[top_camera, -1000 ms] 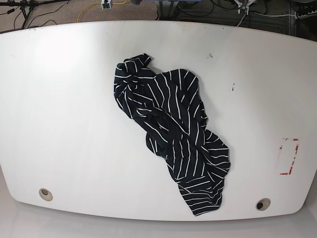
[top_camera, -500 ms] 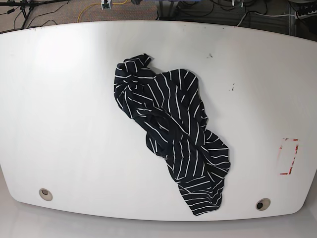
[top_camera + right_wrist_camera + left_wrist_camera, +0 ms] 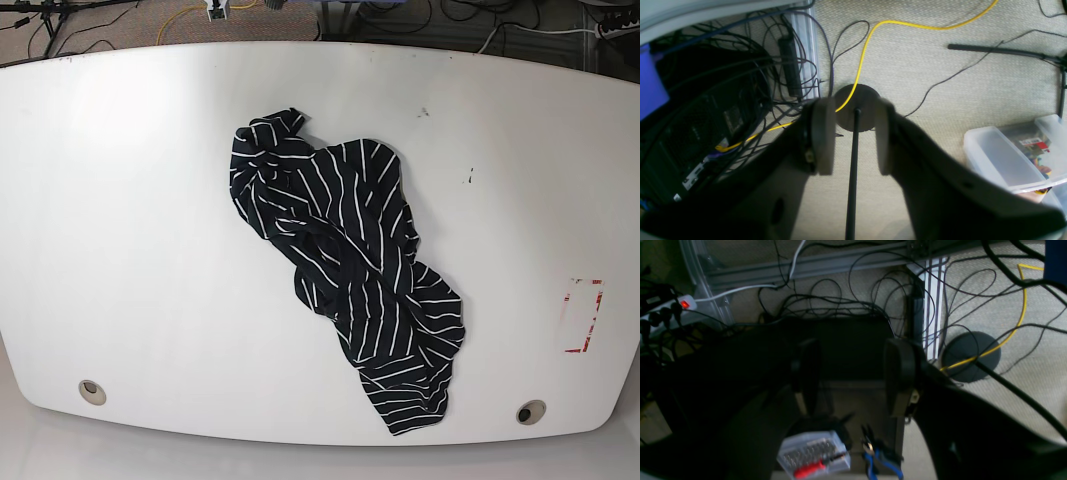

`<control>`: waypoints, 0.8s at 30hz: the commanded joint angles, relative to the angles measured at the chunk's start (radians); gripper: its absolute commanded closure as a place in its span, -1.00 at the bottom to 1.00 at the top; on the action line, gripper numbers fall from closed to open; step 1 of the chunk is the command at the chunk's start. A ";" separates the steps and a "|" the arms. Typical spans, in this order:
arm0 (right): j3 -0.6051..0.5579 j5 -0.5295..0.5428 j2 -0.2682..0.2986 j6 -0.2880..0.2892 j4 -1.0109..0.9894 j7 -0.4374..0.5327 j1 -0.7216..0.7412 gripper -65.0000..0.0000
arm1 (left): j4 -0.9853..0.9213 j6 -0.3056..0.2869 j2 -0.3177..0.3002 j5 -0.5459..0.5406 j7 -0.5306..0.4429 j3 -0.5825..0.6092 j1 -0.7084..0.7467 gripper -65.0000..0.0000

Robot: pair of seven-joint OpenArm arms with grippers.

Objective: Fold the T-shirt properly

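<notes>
Base view: the white table (image 3: 120,250) carries the T-shirt (image 3: 345,270) near its middle — a crumpled, twisted heap whose long axis runs diagonally from far left to the near edge at right. It is black with thin white stripes, bunched and unfolded. Off the table, the left gripper (image 3: 853,378) and right gripper (image 3: 850,135) both stand parted, empty — over cable-strewn floor.

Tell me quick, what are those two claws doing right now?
Left gripper: open, holding nothing, over the floor.
Right gripper: open, holding nothing, over the floor.
</notes>
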 commanded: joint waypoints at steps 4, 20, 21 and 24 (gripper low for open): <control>0.004 -0.001 -0.001 0.001 0.010 0.022 -0.018 0.42 | 0.129 0.004 0.007 -0.003 -0.018 0.000 0.050 0.12; -0.001 0.241 -0.085 0.233 0.315 0.028 -0.188 0.42 | 0.278 0.004 0.032 -0.010 -0.017 0.006 0.149 0.12; -0.012 0.260 -0.085 0.248 0.333 0.028 -0.205 0.42 | 0.278 0.004 0.032 -0.025 -0.017 0.006 0.158 0.12; -0.061 0.317 -0.085 0.273 0.383 0.028 -0.259 0.42 | 0.282 0.004 0.031 -0.077 -0.017 0.006 0.175 0.12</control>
